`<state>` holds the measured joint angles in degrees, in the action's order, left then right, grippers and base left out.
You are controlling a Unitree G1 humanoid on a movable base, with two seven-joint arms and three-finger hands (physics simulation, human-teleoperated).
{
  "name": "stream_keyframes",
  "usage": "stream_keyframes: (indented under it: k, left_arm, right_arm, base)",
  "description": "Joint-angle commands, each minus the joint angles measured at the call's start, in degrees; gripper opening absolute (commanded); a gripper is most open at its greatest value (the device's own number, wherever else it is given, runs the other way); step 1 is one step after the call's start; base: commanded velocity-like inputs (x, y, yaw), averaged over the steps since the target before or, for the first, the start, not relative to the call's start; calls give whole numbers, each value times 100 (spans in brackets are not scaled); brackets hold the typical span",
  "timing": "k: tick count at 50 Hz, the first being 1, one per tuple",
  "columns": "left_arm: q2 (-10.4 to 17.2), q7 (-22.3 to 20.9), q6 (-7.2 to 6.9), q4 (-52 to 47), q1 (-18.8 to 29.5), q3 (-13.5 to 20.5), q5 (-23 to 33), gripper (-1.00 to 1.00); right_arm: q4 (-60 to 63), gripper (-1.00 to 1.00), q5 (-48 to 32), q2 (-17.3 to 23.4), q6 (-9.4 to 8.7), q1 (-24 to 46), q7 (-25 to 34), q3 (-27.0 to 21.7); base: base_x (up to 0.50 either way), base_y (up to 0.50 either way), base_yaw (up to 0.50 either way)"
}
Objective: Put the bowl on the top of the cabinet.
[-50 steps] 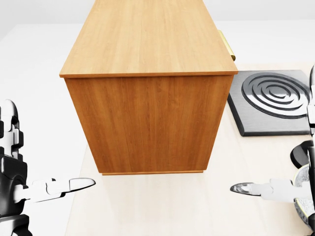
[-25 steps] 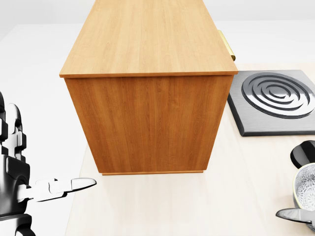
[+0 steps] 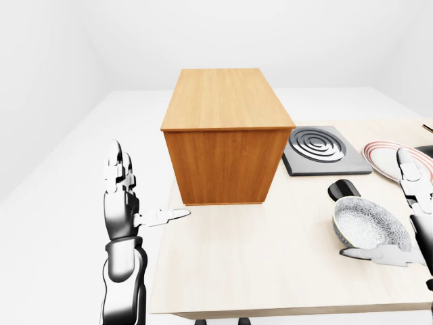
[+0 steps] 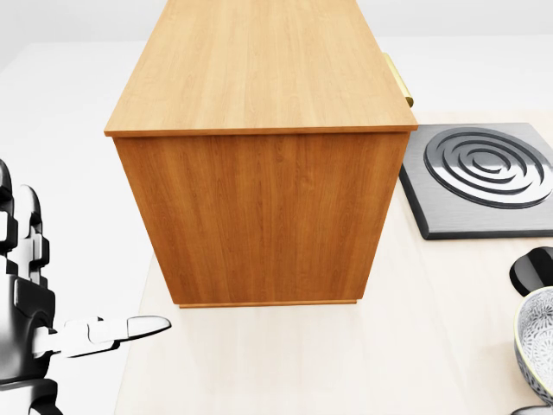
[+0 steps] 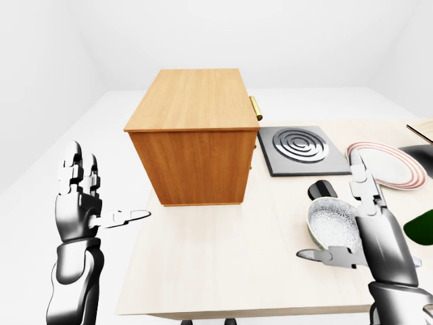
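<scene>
I judge the task barely begun: the bowl (image 5: 336,223) sits on the table (image 5: 223,271) at the right-eye view's lower right, well apart from the cabinet (image 5: 193,135), whose top is bare. My right hand (image 5: 369,230) stands spread beside the bowl, gripping nothing. My left hand (image 5: 84,200) hangs released at left. Grasp, lift and placement remain.

Wooden cabinet (image 3: 226,132) on pale table (image 3: 270,271), patterned bowl (image 3: 369,223) beside open right hand (image 3: 406,223).

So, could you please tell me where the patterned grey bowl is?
In the left-eye view, the grey bowl sits at the table's right, beside the open right hand.
</scene>
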<state>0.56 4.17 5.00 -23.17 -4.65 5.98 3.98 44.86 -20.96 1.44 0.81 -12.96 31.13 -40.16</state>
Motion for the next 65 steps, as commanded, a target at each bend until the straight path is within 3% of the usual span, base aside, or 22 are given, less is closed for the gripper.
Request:
stream_keyframes:
  k: [1, 21, 22, 26, 34, 65]
  left_arm:
    - [-5, -6, 0, -13, -12, -8, 4, 100]
    - [-5, -6, 0, -13, -12, -8, 4, 100]
    - [-28, 28, 0, 0, -3, -35, 52, 100]
    - [-17, 26, 0, -12, -26, -53, 48, 100]
    - [-17, 11, 0, -44, -37, -64, 39, 100]
    - [-17, -38, 0, 8, -46, -68, 27, 100]
  right_arm:
    - [-1, 100, -39, -56, 178, -35, 151, -147]
    - [-2, 100, -46, -73, 188, -20, 172, -162]
    - [-1348, 100, -879, 57, 419, -1075, 453, -360]
    - [-1806, 100, -1210, -232, 419, -876, 790, -804]
    - [-1995, 100, -1302, -275, 419, -806, 887, -1019]
    - [-2328, 100, -1566, -52, 419, -693, 646, -903]
  base:
    - [0, 0, 0]
    - [0, 0, 0]
    - [0, 0, 0]
    - [0, 0, 0]
    - [0, 0, 0]
    - [0, 0, 0]
